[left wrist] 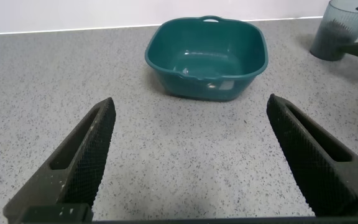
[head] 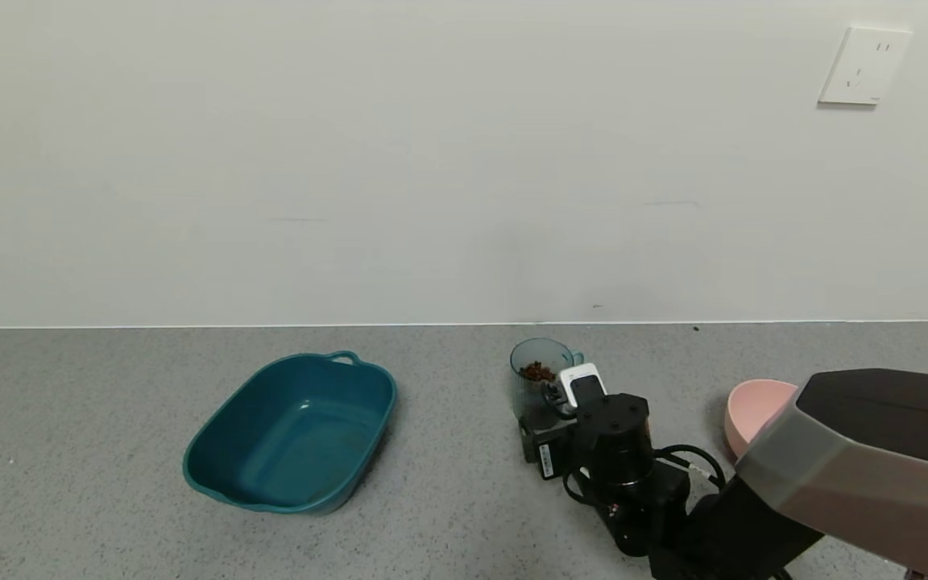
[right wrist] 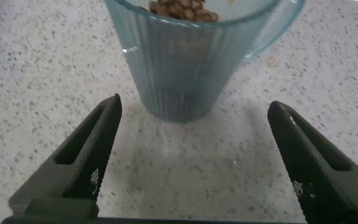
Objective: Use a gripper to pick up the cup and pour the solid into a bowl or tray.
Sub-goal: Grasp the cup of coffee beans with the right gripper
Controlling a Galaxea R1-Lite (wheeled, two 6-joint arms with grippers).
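While the cup stands upright, the right gripper faces it, jaws spread, not touching.

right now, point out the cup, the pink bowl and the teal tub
cup (right wrist: pixel 179 74), right wrist view, on its ribbed side wall
pink bowl (head: pixel 754 407), head view, on its inner wall near the rim
teal tub (left wrist: pixel 207 59), left wrist view, on its bare inside floor
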